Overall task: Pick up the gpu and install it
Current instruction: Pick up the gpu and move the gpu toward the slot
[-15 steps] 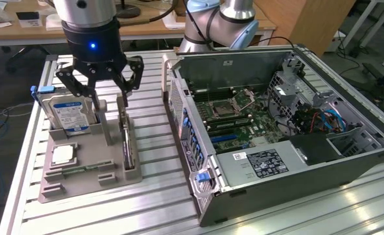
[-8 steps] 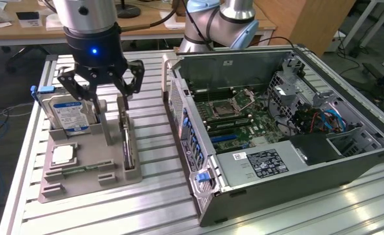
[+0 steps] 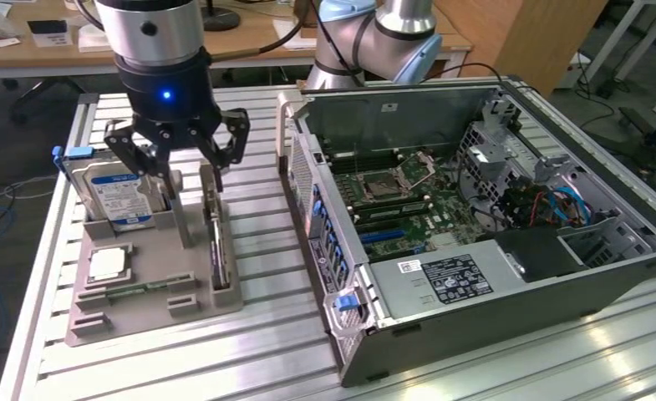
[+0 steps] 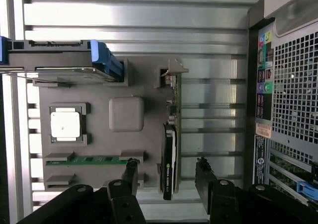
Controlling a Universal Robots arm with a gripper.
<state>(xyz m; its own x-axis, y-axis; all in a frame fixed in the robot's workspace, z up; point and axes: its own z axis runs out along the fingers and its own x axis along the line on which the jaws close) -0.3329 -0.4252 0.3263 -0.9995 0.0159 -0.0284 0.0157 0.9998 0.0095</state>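
Your slatted aluminium worktop [image 3: 261, 334] carries everything here. On the exterior view's right lies the open computer case [image 3: 394, 113], side panel off, so you look straight down onto its green motherboard [image 3: 417, 209]. The case's perforated rear panel faces the rest of the parts.

On the exterior view's left, just beside the case but apart from it, sits the grey holder tray [image 3: 150, 309]. The robot arm [image 3: 155, 42] comes down over that tray, with a blue light glowing on its wrist.

The claw [image 3: 188, 171] is spread wide and grips nothing. In the wrist view its two black fingers [image 4: 130, 169] stand on either side of the gpu [image 4: 169, 159], with a gap showing on each side of the card, so there is no contact.

The hard drive [image 3: 116, 196], silver with a blue label and a blue rail, stands upright in the tray's slot on the exterior view's left.

The gpu is in its own slot in the tray, standing on edge along the side nearest the case. Its pale metal bracket [image 4: 174, 67] sits at the end away from the fingers.

The square silver processor [image 3: 107, 265] lies flat in its recess, and the narrow green memory stick [image 3: 138, 290] stands on its long edge just beside it
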